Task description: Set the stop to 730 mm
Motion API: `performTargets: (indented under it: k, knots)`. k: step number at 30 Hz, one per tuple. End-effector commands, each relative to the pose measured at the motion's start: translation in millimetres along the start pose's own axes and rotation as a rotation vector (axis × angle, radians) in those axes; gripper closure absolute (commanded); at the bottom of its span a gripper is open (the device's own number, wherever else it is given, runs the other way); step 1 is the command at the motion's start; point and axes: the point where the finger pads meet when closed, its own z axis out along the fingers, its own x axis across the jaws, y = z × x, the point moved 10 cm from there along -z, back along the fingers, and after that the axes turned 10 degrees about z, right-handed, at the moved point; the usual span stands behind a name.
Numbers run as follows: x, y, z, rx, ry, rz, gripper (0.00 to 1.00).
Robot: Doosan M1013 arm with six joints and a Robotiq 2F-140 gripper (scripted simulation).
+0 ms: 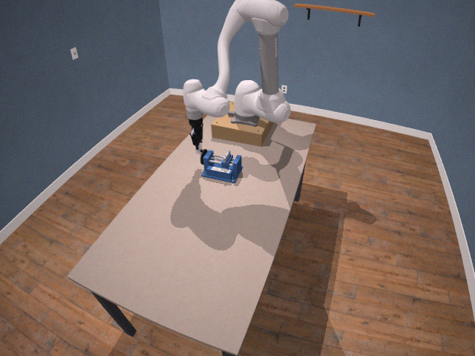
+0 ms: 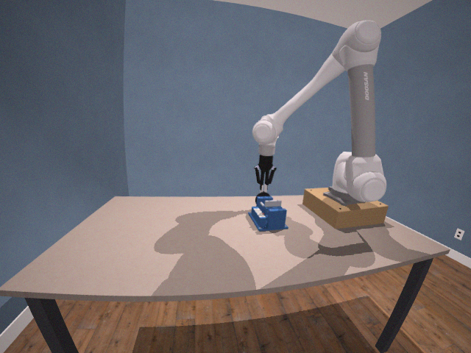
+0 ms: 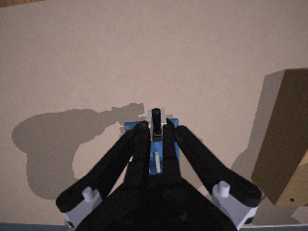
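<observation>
The hand [image 3: 157, 126] hung almost straight down from the wrist, its fingers drawn narrow and clamped on the small dark crank grip of the handwheel [image 1: 202, 152]. In the wrist view that grip showed as a black peg standing between the two fingertips, directly below the hand rather than off to any side, so nothing had to be reached for; the thing was already in the grasp.

The relation that mattered was how the handwheel sat against the blue stop fixture [image 1: 222, 166]. The handwheel was mounted on the fixture's end face, the end turned toward the room's left wall in the top view. The fixture's long axis, marked by its rails and screw, ran away from that wheel toward the far end block. The wheel's turning axis therefore lay along the fixture and level with the desk [image 1: 161, 245], while the hand came at it from above (across that axis). I judged that any further setting would have needed the hand to carry the grip around in a circle standing upright beside the fixture's end.

The scale strip on the fixture was too small to read, so the stop's position could not be told.

Beyond the fixture's far side stood the arm's wooden pedestal [image 1: 224, 134], near but apart.
</observation>
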Motion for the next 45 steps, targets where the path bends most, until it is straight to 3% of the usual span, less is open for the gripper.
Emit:
performTargets:
  k: [1,22,45]
  knots:
    - [11,-2,7,0.0,0.001,0.0,0.96]
    - [20,-3,41,0.0,0.001,0.0,0.96]
    - [-4,1,62,0.0,0.001,0.0,0.96]
